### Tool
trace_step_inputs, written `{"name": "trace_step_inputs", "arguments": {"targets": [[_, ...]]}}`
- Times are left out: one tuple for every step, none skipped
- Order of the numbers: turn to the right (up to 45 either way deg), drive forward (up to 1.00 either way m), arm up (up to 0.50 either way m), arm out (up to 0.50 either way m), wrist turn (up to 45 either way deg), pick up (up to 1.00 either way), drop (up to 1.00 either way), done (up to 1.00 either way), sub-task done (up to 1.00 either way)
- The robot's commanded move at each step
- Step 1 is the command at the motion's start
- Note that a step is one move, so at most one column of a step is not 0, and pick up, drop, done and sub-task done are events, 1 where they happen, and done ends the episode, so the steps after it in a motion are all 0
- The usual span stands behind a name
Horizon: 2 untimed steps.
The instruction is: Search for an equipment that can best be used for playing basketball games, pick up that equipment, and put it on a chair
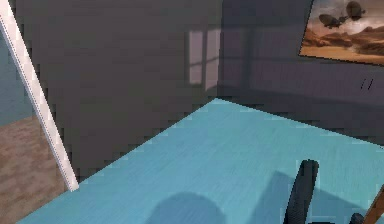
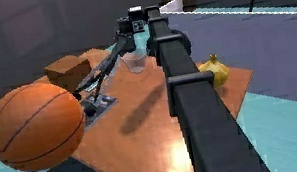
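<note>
As it hangs above table point(image 2: 143, 125), nothing is in gripper point(image 2: 85, 93) | spread: cannot tell

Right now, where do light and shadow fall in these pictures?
Forward view: a pale window-shaped light patch on the wall, a round shadow on the floor. Arm side view: glare on the table beside the arm; the ball is brightest on top.

I saw the pincer point(image 2: 91, 87) dark grey and its arm point(image 2: 194, 96) black; the ball point(image 2: 35, 126) just left of it was orange with thin dark seams; the tabletop point(image 2: 148, 125) under it was reddish-brown; the box point(image 2: 67, 68) near it was brown; the lumpy thing point(image 2: 217, 70) well right of it was yellow; the floor point(image 2: 287, 75) was teal.
</note>
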Motion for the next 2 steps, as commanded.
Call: {"name": "trace_step_inputs", "arguments": {"targets": [[0.0, 0.00, 0.00, -0.48, 0.0, 0.00, 0.00, 0.00, 0.00], [-45.0, 0.00, 0.00, 0.00, 0.0, 0.00, 0.00, 0.00, 0.00]]}}
